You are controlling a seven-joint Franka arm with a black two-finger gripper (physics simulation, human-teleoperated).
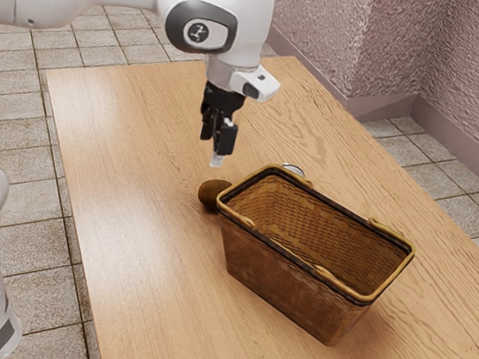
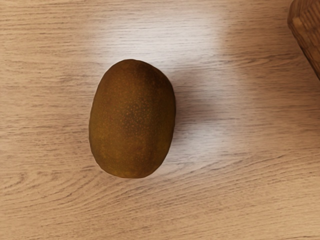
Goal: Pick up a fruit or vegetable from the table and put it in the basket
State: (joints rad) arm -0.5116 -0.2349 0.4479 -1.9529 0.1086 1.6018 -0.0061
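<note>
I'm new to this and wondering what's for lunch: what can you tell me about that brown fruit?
It looks like a kiwi: whole, oval, olive-brown, with fine pale specks on its skin. It lies on its side on the wooden table, near one end of the wicker basket but not touching it. Only the table touches it.

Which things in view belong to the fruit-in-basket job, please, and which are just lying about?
For the job:
- brown fruit
- basket
- gripper

Just lying about:
- pale, shiny thing, partly hidden behind the basket; I can't tell what it is
</note>
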